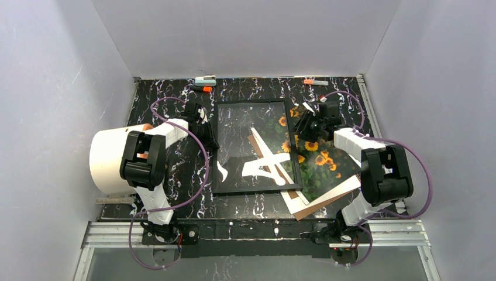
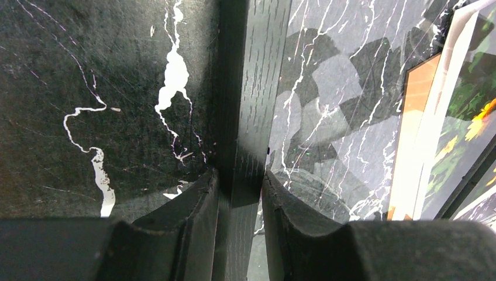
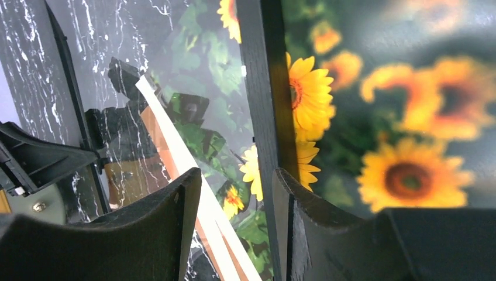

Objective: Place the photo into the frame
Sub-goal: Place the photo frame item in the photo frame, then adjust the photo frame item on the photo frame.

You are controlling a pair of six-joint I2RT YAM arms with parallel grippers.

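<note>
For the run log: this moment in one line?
left gripper: shut on frame, left rail | right gripper: open at right rail | photo: partly under frame

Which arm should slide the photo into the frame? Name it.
Right. The right gripper, open, hangs over the photo at the right rail of the frame; the left gripper clamps its left rail.

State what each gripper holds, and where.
Left gripper clamps the frame by its left side rail; right gripper is open, holding nothing.
</note>
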